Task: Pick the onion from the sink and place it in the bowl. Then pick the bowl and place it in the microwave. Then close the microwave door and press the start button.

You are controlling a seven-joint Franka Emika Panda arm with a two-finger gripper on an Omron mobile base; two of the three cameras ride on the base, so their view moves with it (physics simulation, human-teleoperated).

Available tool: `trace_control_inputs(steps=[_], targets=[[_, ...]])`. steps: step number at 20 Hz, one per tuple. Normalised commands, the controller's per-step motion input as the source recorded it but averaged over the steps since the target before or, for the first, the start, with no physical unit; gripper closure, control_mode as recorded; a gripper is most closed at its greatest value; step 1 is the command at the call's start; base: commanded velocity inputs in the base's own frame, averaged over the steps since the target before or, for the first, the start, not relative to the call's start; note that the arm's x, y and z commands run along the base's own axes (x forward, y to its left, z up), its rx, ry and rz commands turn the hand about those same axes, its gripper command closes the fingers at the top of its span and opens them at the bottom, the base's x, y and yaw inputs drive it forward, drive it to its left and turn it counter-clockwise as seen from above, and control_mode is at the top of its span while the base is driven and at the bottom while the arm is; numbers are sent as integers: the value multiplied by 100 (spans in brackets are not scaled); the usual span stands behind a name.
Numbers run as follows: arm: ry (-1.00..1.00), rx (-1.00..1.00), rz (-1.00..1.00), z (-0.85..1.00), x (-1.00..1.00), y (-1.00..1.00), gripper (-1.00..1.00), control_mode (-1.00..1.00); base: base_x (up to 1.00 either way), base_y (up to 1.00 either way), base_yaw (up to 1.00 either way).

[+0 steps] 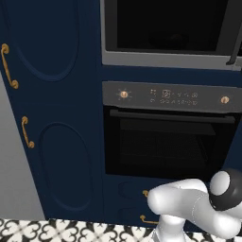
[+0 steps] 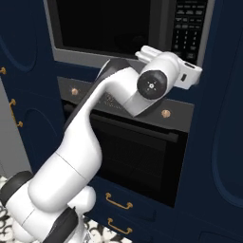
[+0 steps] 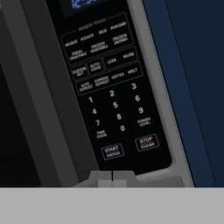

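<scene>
Keypad [image 3: 111, 94] of the microwave [image 2: 126, 31] runs down the centre of the hand view, tilted, with number keys in the middle and the START/ENTER button [image 3: 113, 152] low in the frame, STOP/CLEAR just to its right. Gripper [image 3: 112, 177] sits at bottom centre of that view, fingers pressed together with no gap and nothing between them, tips just below the start button; whether they touch the panel, cannot tell.

Right base view: arm rises from lower left, hand at upper right against the keypad strip. Microwave door [image 2: 107, 28] shut, dark glass at top centre. Oven [image 1: 170, 137] with gold knobs directly below, mid frame in left base view. Navy cabinet doors [image 1: 52, 108] fill the left side there.
</scene>
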Motion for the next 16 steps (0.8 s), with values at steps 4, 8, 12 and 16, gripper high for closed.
trace_control_inputs(steps=[4,8,12,16], targets=[[4,0,4,-7,25,-1,100,-100,0,0,0],[0,0,3,0,19,-8,100,-100,0,0,0],[0,1,2,0,22,-13,100,-100,0,0,0],[0,0,2,0,18,-1,100,-100,0,0,0]])
